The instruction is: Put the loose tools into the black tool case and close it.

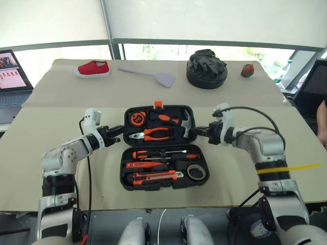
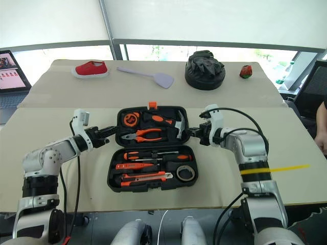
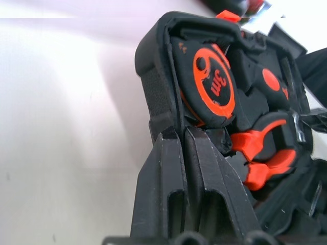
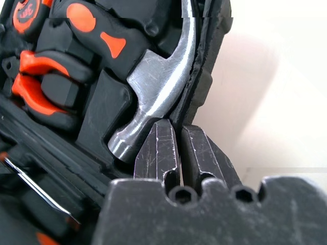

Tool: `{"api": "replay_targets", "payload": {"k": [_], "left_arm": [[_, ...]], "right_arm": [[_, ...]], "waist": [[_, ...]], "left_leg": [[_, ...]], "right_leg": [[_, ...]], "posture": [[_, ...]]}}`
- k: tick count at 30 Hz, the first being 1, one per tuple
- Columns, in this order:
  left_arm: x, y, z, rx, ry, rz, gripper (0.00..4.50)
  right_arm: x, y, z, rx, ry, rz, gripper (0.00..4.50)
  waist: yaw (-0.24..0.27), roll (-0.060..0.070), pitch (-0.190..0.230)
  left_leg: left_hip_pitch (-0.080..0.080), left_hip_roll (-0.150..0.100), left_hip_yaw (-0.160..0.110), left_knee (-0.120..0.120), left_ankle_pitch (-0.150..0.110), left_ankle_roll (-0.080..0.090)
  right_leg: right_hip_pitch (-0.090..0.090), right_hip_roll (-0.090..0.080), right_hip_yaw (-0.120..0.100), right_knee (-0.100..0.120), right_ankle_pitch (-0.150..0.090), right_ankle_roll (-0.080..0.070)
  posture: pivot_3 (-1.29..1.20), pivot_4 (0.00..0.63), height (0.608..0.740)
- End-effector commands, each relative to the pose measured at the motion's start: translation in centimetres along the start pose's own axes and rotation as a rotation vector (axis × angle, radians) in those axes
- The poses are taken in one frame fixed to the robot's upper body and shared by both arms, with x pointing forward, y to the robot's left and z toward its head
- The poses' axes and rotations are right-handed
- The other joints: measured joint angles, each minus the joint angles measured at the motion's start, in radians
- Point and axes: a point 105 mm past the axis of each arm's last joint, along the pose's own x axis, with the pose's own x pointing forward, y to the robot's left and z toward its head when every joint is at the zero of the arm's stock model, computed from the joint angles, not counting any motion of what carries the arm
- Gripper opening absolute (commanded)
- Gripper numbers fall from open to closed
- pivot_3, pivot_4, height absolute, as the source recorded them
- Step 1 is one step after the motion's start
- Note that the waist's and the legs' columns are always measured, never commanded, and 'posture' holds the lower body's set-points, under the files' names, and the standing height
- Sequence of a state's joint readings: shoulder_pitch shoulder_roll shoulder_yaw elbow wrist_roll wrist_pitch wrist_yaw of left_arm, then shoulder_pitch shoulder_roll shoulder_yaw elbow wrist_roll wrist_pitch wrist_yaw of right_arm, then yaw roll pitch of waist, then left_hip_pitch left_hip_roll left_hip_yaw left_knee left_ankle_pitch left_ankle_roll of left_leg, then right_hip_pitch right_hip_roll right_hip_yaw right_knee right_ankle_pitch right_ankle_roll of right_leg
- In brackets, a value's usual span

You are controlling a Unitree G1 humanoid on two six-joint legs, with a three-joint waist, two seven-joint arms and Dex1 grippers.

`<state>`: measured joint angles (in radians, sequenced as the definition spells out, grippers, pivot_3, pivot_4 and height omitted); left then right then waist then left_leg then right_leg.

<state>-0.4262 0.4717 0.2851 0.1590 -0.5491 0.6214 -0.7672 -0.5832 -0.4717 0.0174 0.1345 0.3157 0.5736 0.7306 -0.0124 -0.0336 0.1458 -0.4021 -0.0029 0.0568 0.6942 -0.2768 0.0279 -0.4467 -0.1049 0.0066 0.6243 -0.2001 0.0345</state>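
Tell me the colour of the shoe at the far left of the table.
Red with a white sole; the shoe shows best in the left eye view.

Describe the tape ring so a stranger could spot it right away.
Find the open black tool case in the middle of the table, and look at the half nearer the robot. The tape ring lies flat in that half's right end, beside the screwdrivers and utility knife. It is the only round, grey thing there; its neighbours are long and orange-and-black.
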Motion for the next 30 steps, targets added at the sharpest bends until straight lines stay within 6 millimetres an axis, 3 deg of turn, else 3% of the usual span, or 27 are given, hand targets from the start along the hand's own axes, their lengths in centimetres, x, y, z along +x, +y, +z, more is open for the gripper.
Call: {"api": "replay_targets", "payload": {"k": [1, 4, 6, 9, 12, 13, 16, 21, 24, 27, 28, 30], "left_arm": [[-1.1, -1.5, 2.7, 0.205, -0.159, -0.064, 0.0], [-3.0, -2.6, 2.9, 0.332, -0.258, -0.082, 0.0], [-4.5, -2.8, 1.9, 0.41, -0.254, -0.072, 0.0], [-6.2, -3.2, -0.9, 0.525, -0.164, -0.089, 0.0], [-7.5, -4.1, -3.2, 0.611, -0.074, -0.151, 0.0], [-8.0, -4.4, -3.9, 0.628, -0.051, -0.166, 0.7], [-9.1, -4.8, -5.2, 0.606, 0.01, -0.19, 1.77], [-11.8, -1.0, -6.2, 0.603, 0.122, -0.016, 3.47], [-11.7, 0.5, -5.4, 0.599, 0.148, 0.02, 3.52], [-9.5, 0.2, -4.2, 0.594, 0.124, -0.025, 3.55], [-8.7, 0.0, -3.8, 0.585, 0.12, -0.04, 3.02], [-6.9, 0.0, -2.9, 0.574, 0.106, -0.055, 2.41]], "right_arm": [[-2.4, 0.9, 4.4, -0.479, -0.232, 0.001, 0.05], [-4.3, 1.7, 1.0, -0.847, -0.199, 0.042, 0.05], [-5.2, 2.0, -1.3, -0.996, -0.167, 0.076, 0.05], [-6.6, 2.1, -4.9, -1.102, -0.122, 0.112, 0.05], [-7.9, 1.9, -8.0, -1.098, -0.066, 0.136, 0.05], [-8.3, 1.8, -9.1, -1.092, -0.032, 0.147, 0.81], [-9.2, 1.4, -10.3, -1.114, -0.011, 0.149, 1.75], [-10.6, -0.1, -9.0, -1.147, -0.007, 0.073, 3.33], [-11.6, 0.0, -9.0, -0.954, 0.028, 0.09, 3.16], [-12.3, 1.7, -8.5, -0.751, 0.04, 0.178, 2.27], [-12.6, 2.5, -8.3, -0.685, 0.046, 0.219, 1.9], [-13.0, 4.6, -7.7, -0.578, 0.052, 0.316, 1.17]], "waist": [[0.002, 0.0, 0.0], [0.01, 0.0, 0.0], [0.006, 0.0, 0.0], [-0.008, 0.0, 0.0], [-0.008, 0.0, 0.001], [-0.007, 0.0, 0.0], [0.002, 0.0, 0.002], [0.004, -0.002, 0.001], [0.011, -0.002, 0.001], [0.02, -0.002, 0.001], [0.024, -0.001, 0.002], [0.027, -0.001, 0.002]], "left_leg": [[-0.003, 0.0, 0.001, 0.0, 0.0, 0.0], [-0.005, -0.001, 0.002, 0.001, -0.001, 0.003], [-0.003, 0.0, 0.004, 0.001, -0.002, 0.005], [0.003, 0.001, 0.006, 0.001, -0.005, 0.01], [0.022, 0.003, 0.007, -0.002, -0.009, 0.017], [0.028, 0.004, 0.008, -0.002, -0.01, 0.017], [0.033, 0.003, 0.008, -0.001, -0.011, 0.019], [0.032, 0.004, 0.009, 0.0, -0.011, 0.019], [0.032, 0.004, 0.008, -0.001, -0.011, 0.02], [0.031, 0.004, 0.006, -0.001, -0.012, 0.021], [0.031, 0.004, 0.005, -0.001, -0.012, 0.021], [0.029, 0.005, 0.004, 0.0, -0.012, 0.021]], "right_leg": [[-0.004, 0.0, 0.0, 0.0, 0.0, 0.0], [-0.004, -0.001, -0.001, -0.001, 0.0, 0.001], [-0.003, -0.001, 0.0, -0.001, 0.0, 0.001], [0.005, -0.001, -0.001, -0.012, 0.0, 0.001], [0.023, -0.001, -0.001, -0.015, -0.001, 0.0], [0.028, 0.0, -0.001, -0.015, -0.004, -0.003], [0.035, -0.002, 0.0, -0.015, -0.01, -0.004], [0.034, -0.003, 0.0, -0.014, -0.01, -0.004], [0.033, -0.003, -0.001, -0.014, -0.009, -0.003], [0.034, -0.006, -0.003, -0.014, -0.006, 0.001], [0.034, -0.008, -0.004, -0.014, -0.006, 0.001], [0.034, -0.011, -0.006, -0.015, -0.006, 0.001]], "posture": [[0.0, 0.15, 0.74], [0.0, 0.15, 0.74], [0.0, 0.15, 0.74], [0.0, 0.15, 0.74], [0.0, 0.15, 0.74], [0.0, 0.15, 0.74], [0.0, 0.15, 0.74], [0.0, 0.15, 0.74], [0.0, 0.15, 0.74], [0.0, 0.15, 0.74], [0.0, 0.15, 0.74], [0.0, 0.15, 0.74]]}}
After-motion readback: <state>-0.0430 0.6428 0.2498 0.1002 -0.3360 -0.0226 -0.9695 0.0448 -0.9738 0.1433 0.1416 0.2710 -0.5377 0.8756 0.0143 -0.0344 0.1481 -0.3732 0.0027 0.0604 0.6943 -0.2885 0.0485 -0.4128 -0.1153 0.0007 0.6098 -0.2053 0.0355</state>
